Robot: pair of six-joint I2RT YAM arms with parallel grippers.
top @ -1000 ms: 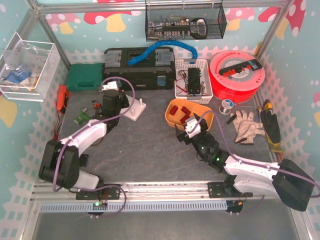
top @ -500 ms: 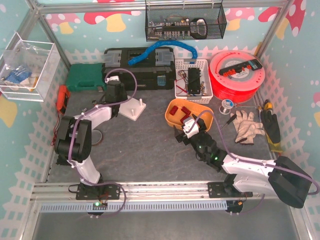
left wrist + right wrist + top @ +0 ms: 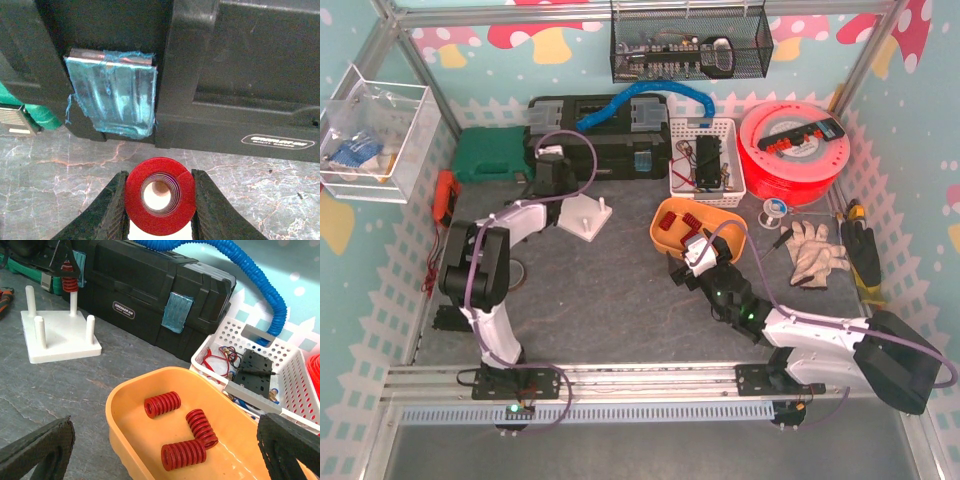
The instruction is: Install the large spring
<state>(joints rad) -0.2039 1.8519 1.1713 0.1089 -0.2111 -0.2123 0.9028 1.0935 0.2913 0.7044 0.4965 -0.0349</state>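
I've got the left jaws clamped on the spring [image 3: 70,284], which is threaded onto the top of one peg [image 3: 73,304] of the base [image 3: 60,345]. Next I'd push it straight down, then release. The right jaws stand wide open, well apart from the base.

Overhead view: bright, even, diffuse light; shadows soft and faint. Left wrist view: dimmer, toolbox [image 3: 240,75] face nearly black, mild sheen on its blue film [image 3: 112,95]; spring [image 3: 132,197] sharp. Right wrist view: well lit; near fingers [image 3: 35,450] blurred.
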